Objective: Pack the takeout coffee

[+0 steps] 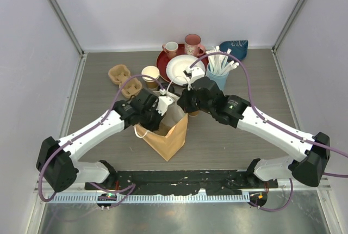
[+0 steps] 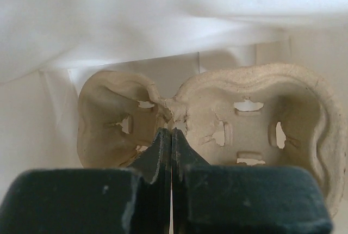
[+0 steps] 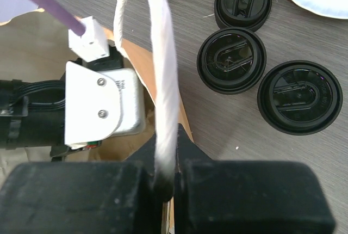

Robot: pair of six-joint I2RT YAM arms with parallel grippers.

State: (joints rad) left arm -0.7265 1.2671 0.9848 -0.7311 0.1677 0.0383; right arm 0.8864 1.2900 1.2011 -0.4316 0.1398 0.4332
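Observation:
Three takeout coffee cups with black lids [image 3: 231,59] stand together on the table in the right wrist view; the right arm hides them in the top view. One lidless tan cup [image 1: 150,75] stands further back. A brown paper bag [image 1: 168,136] stands open at centre. My left gripper [image 2: 172,131] is inside the bag, shut on the middle ridge of a pulp two-cup carrier [image 2: 255,119]. My right gripper [image 3: 167,160] is shut on the bag's white twisted handle [image 3: 163,71] at the bag's right rim, just left of the lidded cups.
A second pulp carrier [image 1: 125,80] lies at back left. Behind the bag are a white plate [image 1: 185,69] on a red plate, two ceramic mugs [image 1: 192,44], a light-blue cup of straws [image 1: 218,71] and a blue pouch [image 1: 235,48].

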